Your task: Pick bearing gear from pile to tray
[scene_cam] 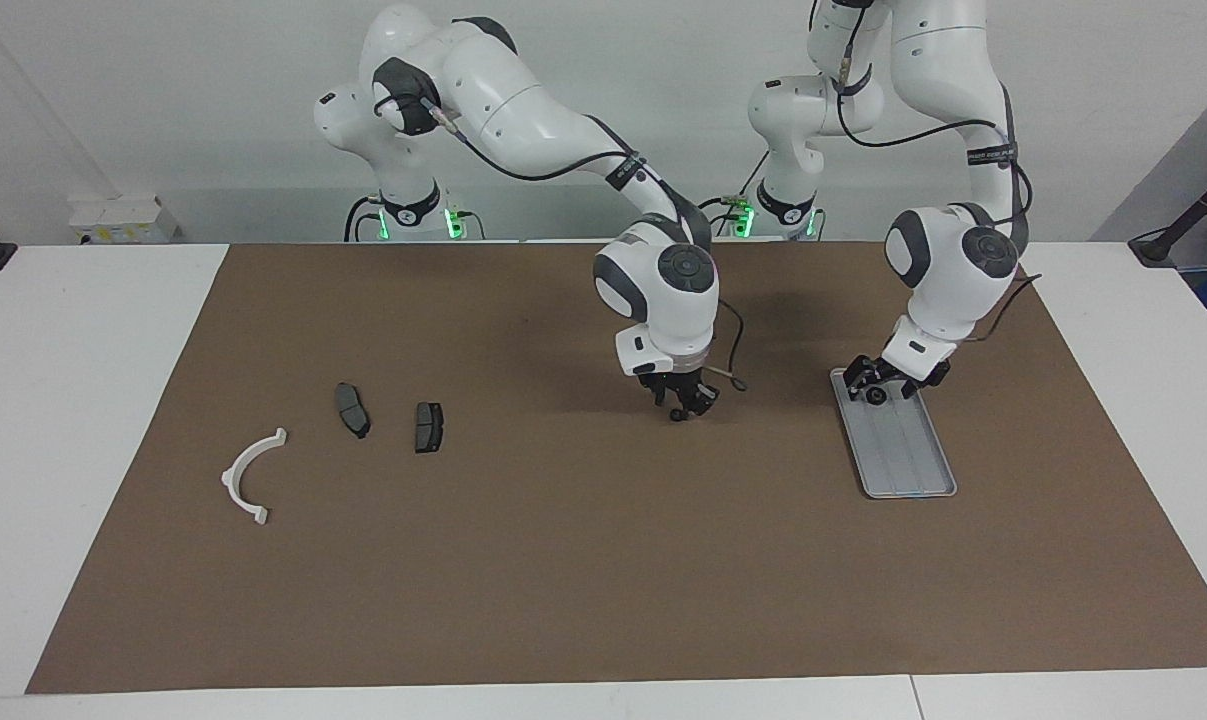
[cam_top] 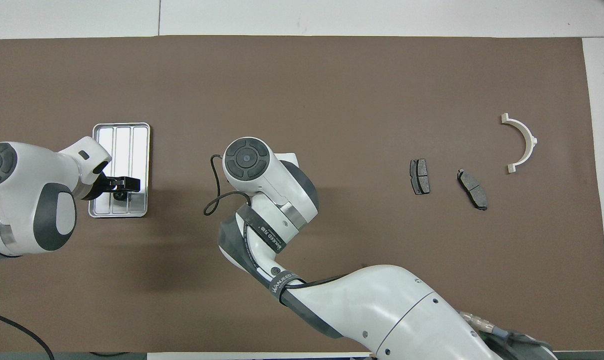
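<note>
Where left hand [scene_cam: 875, 385] gapes over tray [scene_cam: 913, 470], gear [scene_cam: 875, 397] beneath, right hand [scene_cam: 681, 405] over mat [scene_cam: 563, 560], grip unclear.

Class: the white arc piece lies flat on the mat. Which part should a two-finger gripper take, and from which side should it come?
Grip the white arc at the middle of its curved band, coming straight down from above, with one finger inside the curve and one outside. It lies flat on the mat, so only the top is open. The band looks narrow there, with a small knob on its outer side, while its ends carry small tabs. The nearest brake pad lies well apart.
</note>
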Controlling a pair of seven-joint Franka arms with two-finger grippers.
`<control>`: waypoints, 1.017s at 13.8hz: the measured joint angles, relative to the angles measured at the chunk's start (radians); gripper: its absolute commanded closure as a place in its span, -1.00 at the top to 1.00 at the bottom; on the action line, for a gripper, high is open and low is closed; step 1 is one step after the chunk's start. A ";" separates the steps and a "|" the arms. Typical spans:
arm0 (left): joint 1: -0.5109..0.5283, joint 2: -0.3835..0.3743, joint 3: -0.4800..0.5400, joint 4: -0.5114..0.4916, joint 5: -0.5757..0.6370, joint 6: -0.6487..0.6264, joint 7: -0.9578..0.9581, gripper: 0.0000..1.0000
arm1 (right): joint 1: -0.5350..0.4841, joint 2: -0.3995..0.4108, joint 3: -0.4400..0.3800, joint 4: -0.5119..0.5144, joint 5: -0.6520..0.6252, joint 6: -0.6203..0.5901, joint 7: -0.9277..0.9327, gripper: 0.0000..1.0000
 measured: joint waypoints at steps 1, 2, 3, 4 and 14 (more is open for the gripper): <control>-0.017 0.000 -0.005 0.037 0.000 -0.039 -0.063 1.00 | -0.014 -0.010 -0.004 0.037 0.000 -0.046 0.000 1.00; -0.046 0.000 -0.007 0.065 -0.001 -0.063 -0.129 1.00 | -0.037 -0.031 -0.005 0.075 0.000 -0.082 0.000 1.00; -0.084 0.000 -0.008 0.081 -0.002 -0.071 -0.214 1.00 | -0.070 -0.064 -0.003 0.101 0.000 -0.109 -0.017 1.00; -0.126 0.002 -0.010 0.089 -0.002 -0.070 -0.324 1.00 | -0.112 -0.106 0.004 0.114 0.000 -0.137 -0.074 1.00; -0.546 0.277 -0.011 0.340 0.024 -0.049 -0.963 0.84 | -0.487 -0.320 0.017 0.115 0.013 -0.457 -0.846 1.00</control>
